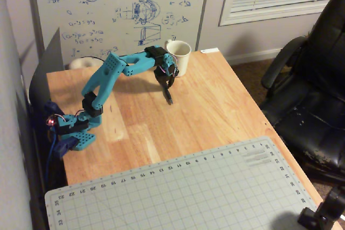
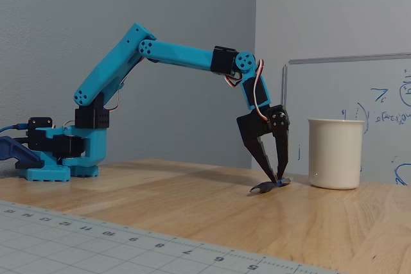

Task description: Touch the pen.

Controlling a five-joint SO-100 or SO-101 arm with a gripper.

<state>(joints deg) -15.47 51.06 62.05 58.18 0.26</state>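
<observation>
In the overhead view the pen (image 1: 168, 99) sticks out from under the black fingers (image 1: 167, 91), toward the mat.

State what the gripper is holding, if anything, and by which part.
The gripper meets the pen on the table near its mug-side end; whether the jaws clamp it cannot be told.

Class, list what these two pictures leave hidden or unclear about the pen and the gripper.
- Overhead view: part of the pen is not distinguishable beneath the dark gripper.
- Fixed view: the middle of the pen is covered by the fingertips.
- Whether the tips touch or clamp the pen: too small.
</observation>
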